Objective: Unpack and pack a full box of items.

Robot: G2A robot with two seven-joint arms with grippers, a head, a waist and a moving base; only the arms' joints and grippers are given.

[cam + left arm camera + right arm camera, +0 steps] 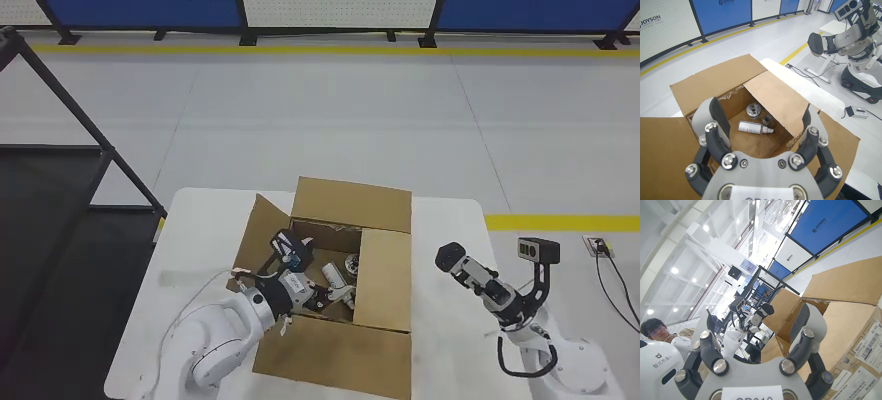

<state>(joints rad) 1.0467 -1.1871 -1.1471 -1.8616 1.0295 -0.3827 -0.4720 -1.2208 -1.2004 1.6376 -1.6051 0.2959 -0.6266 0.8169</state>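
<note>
Bottle (753,129) lying flat on the floor of the box (715,81) beside two small metal parts (753,111), probably light and slick, which I would pinch across its body with the wide-open left end effector (762,106) poised above.

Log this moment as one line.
left gripper: open, over box | right gripper: open, beside box | in box: bottle, metal hub, small cylinder
</note>
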